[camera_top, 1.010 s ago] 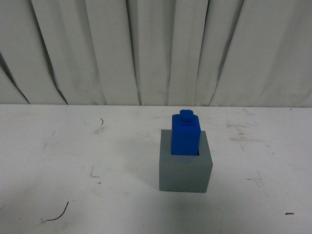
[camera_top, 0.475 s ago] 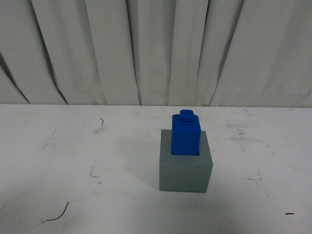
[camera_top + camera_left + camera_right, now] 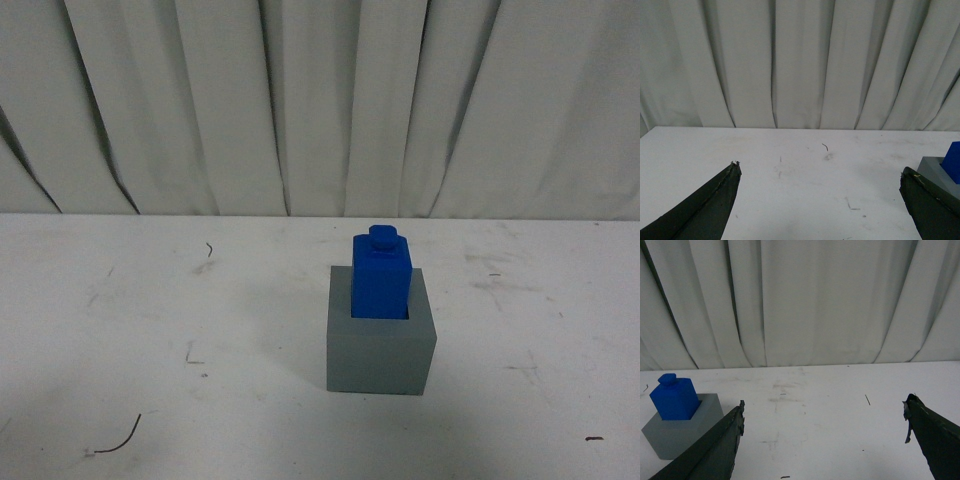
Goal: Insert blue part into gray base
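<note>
The blue part [image 3: 381,273] stands upright in the square recess of the gray base [image 3: 381,355], knob on top, its upper half showing above the cube. Neither arm appears in the front view. In the left wrist view my left gripper [image 3: 820,170] is open over bare table, with the gray base [image 3: 935,168] and a corner of the blue part [image 3: 953,160] beside one finger. In the right wrist view my right gripper [image 3: 824,407] is open, and the blue part [image 3: 674,398] sits in the gray base [image 3: 675,432] off to one side, apart from the fingers.
The white table [image 3: 150,320] is scuffed, with a thin dark wire scrap [image 3: 125,437] near the front left and a small dark speck [image 3: 594,438] at the right. A pleated white curtain [image 3: 320,100] closes off the back edge.
</note>
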Controlling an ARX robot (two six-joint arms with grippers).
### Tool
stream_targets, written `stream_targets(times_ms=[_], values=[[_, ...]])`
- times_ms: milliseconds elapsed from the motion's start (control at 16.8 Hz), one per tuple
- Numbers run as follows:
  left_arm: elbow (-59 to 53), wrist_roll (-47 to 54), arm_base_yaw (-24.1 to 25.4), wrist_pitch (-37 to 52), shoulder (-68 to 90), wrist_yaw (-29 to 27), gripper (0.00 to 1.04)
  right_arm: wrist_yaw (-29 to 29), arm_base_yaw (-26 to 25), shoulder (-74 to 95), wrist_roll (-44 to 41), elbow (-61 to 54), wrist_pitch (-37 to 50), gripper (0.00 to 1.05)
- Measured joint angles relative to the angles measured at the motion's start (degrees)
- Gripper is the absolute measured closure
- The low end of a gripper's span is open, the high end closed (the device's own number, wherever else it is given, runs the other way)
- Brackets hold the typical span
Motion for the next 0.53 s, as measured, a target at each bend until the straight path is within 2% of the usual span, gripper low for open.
stream_targets(times_ms=[535], values=[[0.0,0.0,0.0,0.0,0.0,0.0,0.07,0.0,0.0,0.0,0.0,0.0,0.0,0.06]])
